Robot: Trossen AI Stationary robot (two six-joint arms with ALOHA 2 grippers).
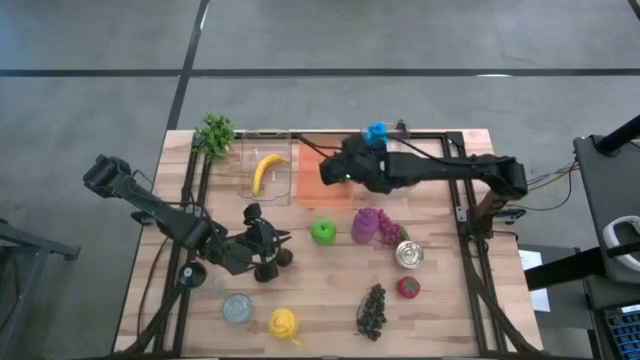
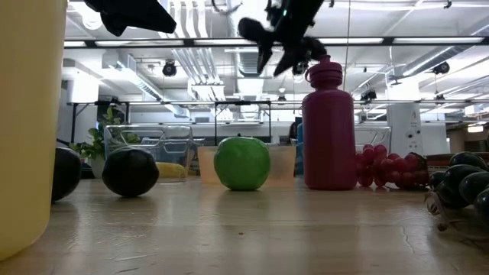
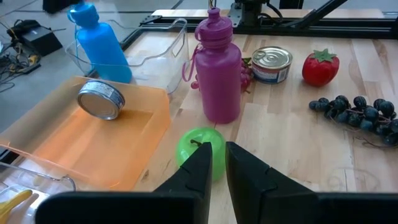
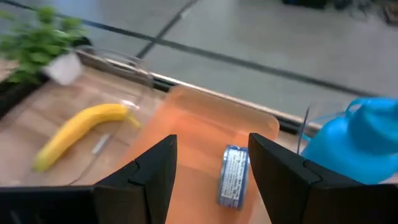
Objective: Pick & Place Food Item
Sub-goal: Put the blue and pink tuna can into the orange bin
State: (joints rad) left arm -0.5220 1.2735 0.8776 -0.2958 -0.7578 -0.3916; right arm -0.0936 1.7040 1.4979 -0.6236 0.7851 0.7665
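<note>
An orange tray sits at the far middle of the table, and a silver tin lies on its side in it, also seen in the left wrist view. My right gripper is open and hovers above the tray, fingers either side of the tin and apart from it. A banana lies in a clear container left of the tray. My left gripper is nearly shut and waits raised near the table's middle, just short of a green apple.
A purple bottle, red grapes, a tin, a strawberry and dark grapes stand to the right of the apple. A blue bottle and a green plant are at the far edge. A yellow item lies near.
</note>
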